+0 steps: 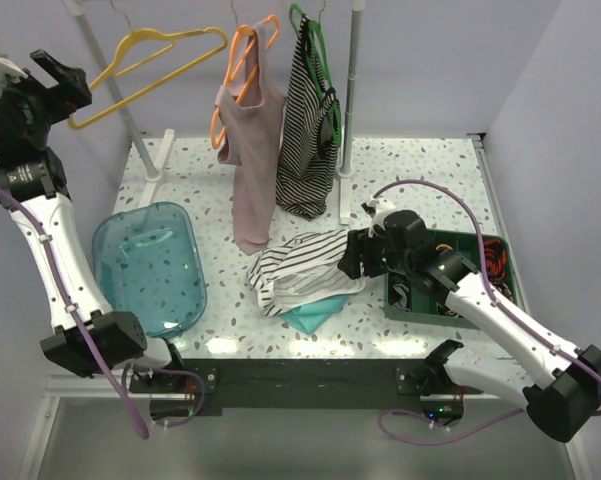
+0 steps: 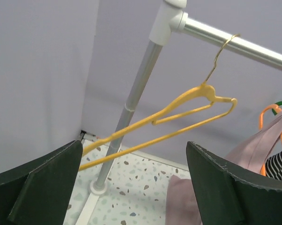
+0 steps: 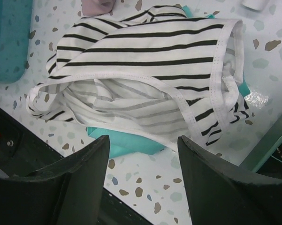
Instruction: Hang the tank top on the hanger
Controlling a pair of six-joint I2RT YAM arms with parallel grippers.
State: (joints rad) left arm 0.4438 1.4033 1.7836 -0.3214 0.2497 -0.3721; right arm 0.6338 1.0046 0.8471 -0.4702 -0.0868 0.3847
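My right gripper [image 3: 143, 143] stands open over the tank top [image 3: 145, 70]. I judge it limp and light, best pinched at the hemmed edge [image 3: 180, 101]. My left gripper [image 2: 134, 144] is open and empty.

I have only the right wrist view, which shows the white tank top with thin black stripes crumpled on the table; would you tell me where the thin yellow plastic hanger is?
Observer: The thin yellow plastic hanger hangs by its metal hook on the silver rail, near the rack's left end.
Operator: Thank you. Is the left gripper gripping it?
Observer: No. The left gripper is raised close to the hanger's lower end, but its jaws stand wide open and are not clamped on it.
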